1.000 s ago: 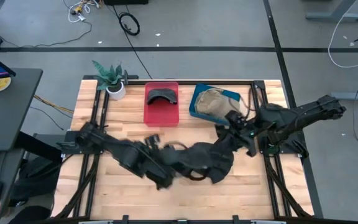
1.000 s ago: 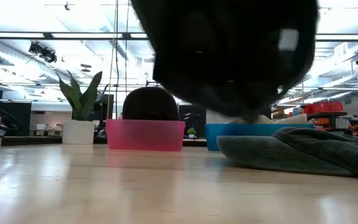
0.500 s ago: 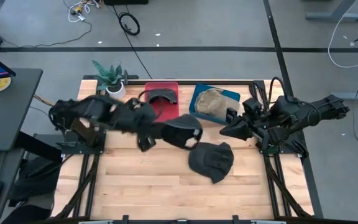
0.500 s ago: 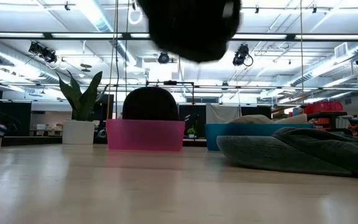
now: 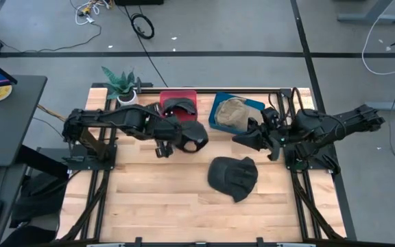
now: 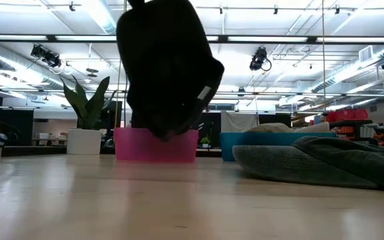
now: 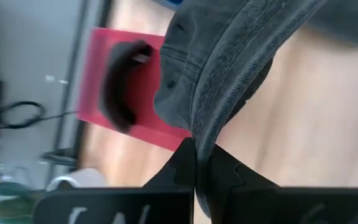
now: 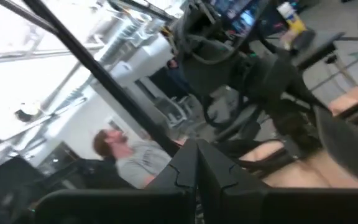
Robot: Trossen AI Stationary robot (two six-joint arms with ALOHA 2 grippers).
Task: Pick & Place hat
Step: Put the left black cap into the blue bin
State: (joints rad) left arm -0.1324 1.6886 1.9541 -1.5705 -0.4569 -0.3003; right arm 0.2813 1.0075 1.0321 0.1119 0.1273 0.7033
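Note:
A dark hat (image 5: 192, 137) is up in my left gripper (image 5: 169, 138), which is shut on it just near of the red bin (image 5: 178, 125). In the low view this hat (image 6: 169, 67) hangs in front of the bin (image 6: 155, 145). Another dark hat (image 5: 178, 105) lies inside the red bin. A third, grey hat (image 5: 233, 177) rests flat on the table. My right gripper (image 5: 242, 139) is shut on nothing, hovering at the near side of the blue bin (image 5: 218, 116). My left gripper pinches the dark hat by the stitched edge of its brim (image 7: 199, 137) between the two fingers. The fingers reach in pointing mostly down from the table's left. The hat is lifted clear of the table and hangs past the fingertips, over the red bin's near edge.
The blue bin holds a tan hat (image 5: 233, 111). A potted plant (image 5: 122, 86) stands at the far left corner. Black rails (image 5: 108, 130) run along both table sides. Bare wood lies near of the grey hat. A person (image 8: 120, 155) shows in the room behind.
My left gripper has swung from the table's near middle toward the far left, up to the red bin, carrying the dark hat lifted clear. The grey hat has stayed on the table. My right gripper has moved a little toward the table's far side.

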